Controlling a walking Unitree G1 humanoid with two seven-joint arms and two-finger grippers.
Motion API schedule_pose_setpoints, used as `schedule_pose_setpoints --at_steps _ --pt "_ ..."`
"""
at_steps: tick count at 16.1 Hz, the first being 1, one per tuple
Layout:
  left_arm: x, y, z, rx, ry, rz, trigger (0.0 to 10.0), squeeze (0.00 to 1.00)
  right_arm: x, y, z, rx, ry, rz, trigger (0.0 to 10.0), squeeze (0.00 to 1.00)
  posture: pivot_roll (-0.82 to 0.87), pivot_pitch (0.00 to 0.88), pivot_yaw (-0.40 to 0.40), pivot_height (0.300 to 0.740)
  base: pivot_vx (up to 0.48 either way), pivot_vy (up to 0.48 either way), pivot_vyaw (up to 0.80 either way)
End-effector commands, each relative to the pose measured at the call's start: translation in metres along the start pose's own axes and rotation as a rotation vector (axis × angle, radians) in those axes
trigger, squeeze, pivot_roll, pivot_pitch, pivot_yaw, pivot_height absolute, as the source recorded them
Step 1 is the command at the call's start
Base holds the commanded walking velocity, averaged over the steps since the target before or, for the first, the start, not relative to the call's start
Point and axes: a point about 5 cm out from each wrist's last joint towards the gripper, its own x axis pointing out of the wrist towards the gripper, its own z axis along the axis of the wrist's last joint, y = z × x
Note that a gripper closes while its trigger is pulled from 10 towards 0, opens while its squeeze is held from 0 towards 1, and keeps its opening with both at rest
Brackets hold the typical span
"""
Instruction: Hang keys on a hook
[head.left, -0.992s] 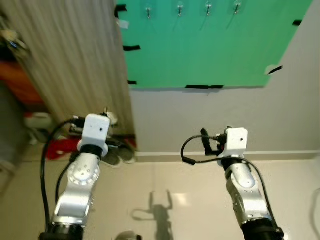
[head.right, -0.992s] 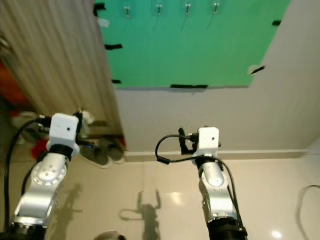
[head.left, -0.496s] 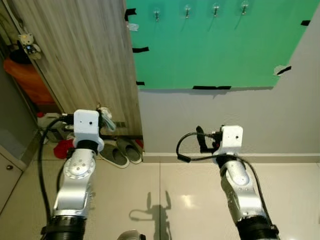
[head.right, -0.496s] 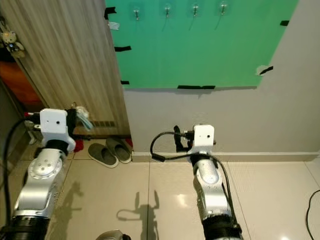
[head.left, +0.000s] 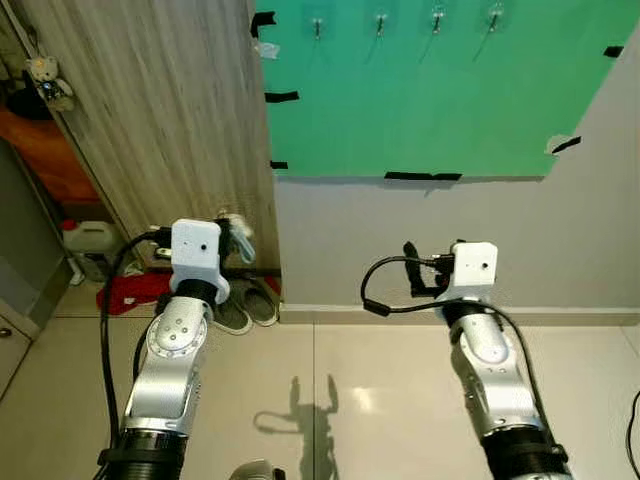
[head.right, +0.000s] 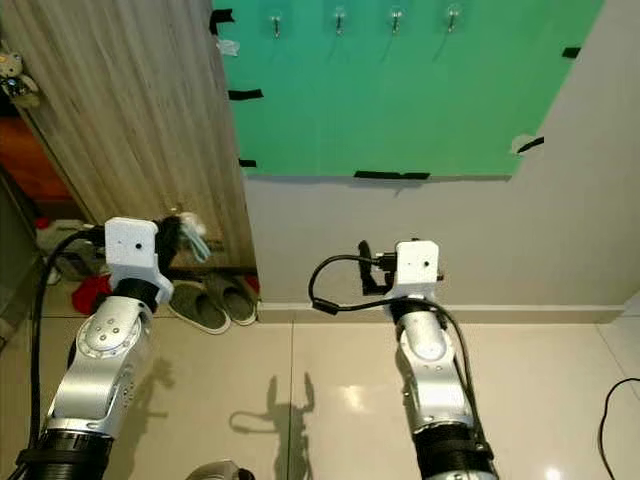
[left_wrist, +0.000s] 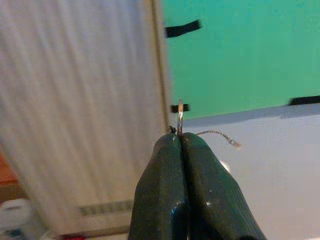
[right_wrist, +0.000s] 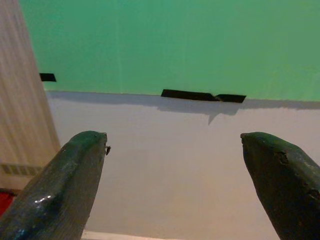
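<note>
Pinched flat together, the left gripper's (left_wrist: 181, 142) fingers hold the key ring (left_wrist: 179, 119) low beside the wood-grain panel (head.left: 160, 110), the right gripper (right_wrist: 172, 145) gapes empty, and the view has steadied with the hooks (head.left: 380, 22) on the green board (head.left: 430, 90) still high above tiled floor (head.left: 350, 390).

silver arms (head.left: 170, 370), white wrists, black cables

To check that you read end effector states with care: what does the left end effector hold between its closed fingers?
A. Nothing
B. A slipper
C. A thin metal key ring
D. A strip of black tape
C: in the left wrist view the left end effector is pinched shut on a thin metal key ring.
</note>
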Motion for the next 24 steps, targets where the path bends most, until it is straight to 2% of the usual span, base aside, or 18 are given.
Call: schedule_pose_setpoints --at_steps 1,6,12,17,19,20,21,22,24 --pt "0.001 -0.004 0.009 0.003 -0.041 -0.026 10.0 0.00 0.005 0.000 0.009 -0.009 -0.034 0.001 10.0 0.00 0.00 0.012 -0.010 0.740 0.480 0.000 0.00" --pt "0.006 -0.009 0.020 -0.041 -0.084 -0.058 10.0 0.00 0.016 0.001 0.019 -0.007 -0.060 0.011 10.0 0.00 0.00 0.011 -0.014 0.740 0.480 0.000 0.00" --pt "0.007 -0.010 0.026 -0.050 -0.108 -0.052 10.0 0.00 0.019 0.007 0.019 -0.007 -0.055 0.043 10.0 0.00 0.01 0.011 -0.023 0.740 0.480 0.000 0.00" --pt "0.008 -0.008 0.027 -0.013 -0.109 -0.034 10.0 0.00 0.020 0.008 0.017 -0.006 -0.045 0.063 10.0 0.00 0.01 0.012 -0.028 0.740 0.480 0.000 0.00" --pt "0.015 -0.002 0.035 0.005 -0.113 -0.055 10.0 0.00 0.020 0.014 0.018 0.009 -0.033 0.142 10.0 0.00 0.01 0.012 -0.030 0.740 0.240 0.000 0.00" --pt "0.022 -0.002 0.040 -0.016 -0.094 -0.132 10.0 0.00 0.019 0.020 0.020 0.022 -0.016 0.227 10.0 0.00 0.01 0.013 -0.033 0.740 0.000 0.000 0.00" --pt "0.025 -0.005 0.048 -0.096 -0.086 -0.292 10.0 0.00 0.018 0.024 0.022 0.010 -0.004 0.309 10.0 0.00 0.01 0.013 -0.035 0.740 0.000 0.000 0.00" --pt "0.025 -0.008 0.054 -0.126 -0.078 -0.460 10.0 0.00 0.017 0.024 0.026 -0.006 -0.009 0.355 10.0 0.00 0.01 0.013 -0.039 0.740 0.000 0.000 0.00" --pt "0.034 -0.005 0.064 -0.042 -0.067 -0.632 10.0 0.00 0.018 0.021 0.029 -0.012 -0.027 0.353 10.0 0.00 0.01 0.011 -0.051 0.740 0.000 0.000 0.00"
